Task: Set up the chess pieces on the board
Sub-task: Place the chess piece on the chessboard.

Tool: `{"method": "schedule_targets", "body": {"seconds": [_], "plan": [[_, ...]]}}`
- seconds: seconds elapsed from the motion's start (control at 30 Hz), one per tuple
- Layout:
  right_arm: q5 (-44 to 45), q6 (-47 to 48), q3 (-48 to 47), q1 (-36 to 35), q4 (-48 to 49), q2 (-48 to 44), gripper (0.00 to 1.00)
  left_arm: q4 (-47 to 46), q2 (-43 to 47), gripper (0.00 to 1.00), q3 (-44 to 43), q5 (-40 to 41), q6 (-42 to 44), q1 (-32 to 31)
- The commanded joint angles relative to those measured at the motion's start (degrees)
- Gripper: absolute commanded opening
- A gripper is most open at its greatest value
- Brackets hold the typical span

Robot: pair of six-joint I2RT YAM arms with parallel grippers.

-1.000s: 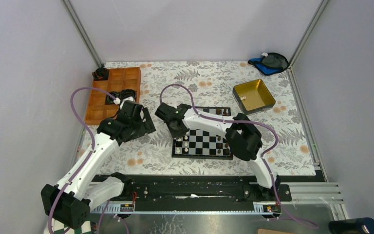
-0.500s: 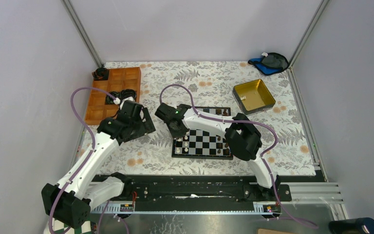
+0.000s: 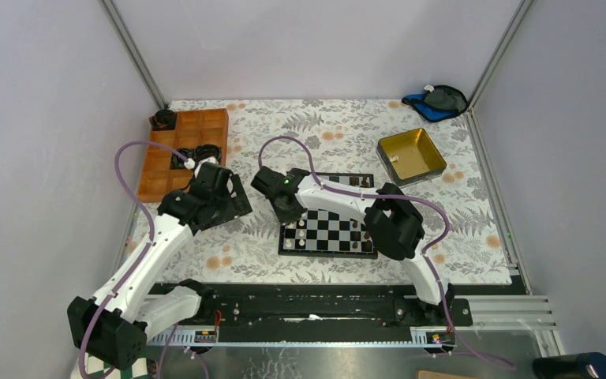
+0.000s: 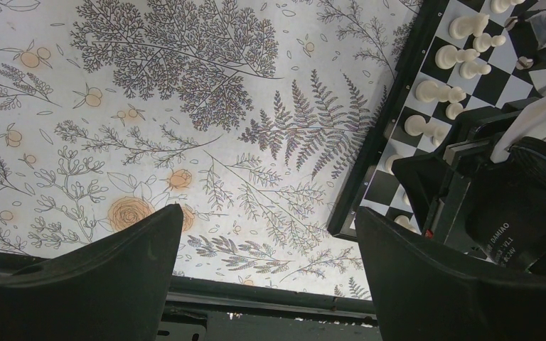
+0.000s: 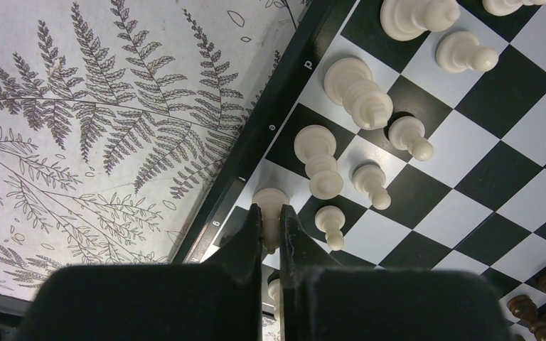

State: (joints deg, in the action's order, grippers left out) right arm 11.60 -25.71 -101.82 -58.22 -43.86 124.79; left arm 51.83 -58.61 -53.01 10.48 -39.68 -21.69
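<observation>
Top external, fern-print tablecloth [image 3: 347, 134], lilac-grey walls [image 3: 308, 47], right jaws pinching cream chess piece [image 5: 270, 200], left jaws spread wide.

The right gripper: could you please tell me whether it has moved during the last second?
No. The right gripper sits at the same spot over the board's left edge.

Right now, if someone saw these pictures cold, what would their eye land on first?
First, the right end effector, pinched around a cream chess piece at the left edge of the black-framed board, beside other cream pieces already standing. Next, the left end effector, wide open above the fern-print cloth just off the board.
</observation>
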Motion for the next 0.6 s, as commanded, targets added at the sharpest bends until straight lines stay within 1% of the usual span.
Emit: {"method": "schedule_targets", "body": {"seconds": [0.0,0.07,0.2,0.3,0.4,0.57], "plan": [[2.57,0.75,-1.39,0.61,0.48,1.58,0.00,-0.06,-0.13,0.99,0.10,0.51,0.92,0.34],[2.58,0.83,-1.36,0.67,0.40,1.76,0.02,-0.15,-0.14,0.99,0.14,0.42,1.01,0.34],[2.31,0.93,-1.36,0.65,0.32,1.89,0.15,-0.23,-0.11,0.99,0.19,0.42,1.01,0.42],[2.21,1.06,-1.43,0.67,0.43,1.79,0.21,-0.24,-0.19,0.99,0.28,0.42,0.96,0.48],[2.20,1.19,-1.54,0.65,0.47,1.77,0.25,-0.24,-0.18,0.99,0.28,0.41,1.01,0.42],[1.95,1.19,-1.46,0.65,0.59,1.34,0.28,-0.24,-0.07,0.99,0.36,0.33,0.98,0.42]]}}
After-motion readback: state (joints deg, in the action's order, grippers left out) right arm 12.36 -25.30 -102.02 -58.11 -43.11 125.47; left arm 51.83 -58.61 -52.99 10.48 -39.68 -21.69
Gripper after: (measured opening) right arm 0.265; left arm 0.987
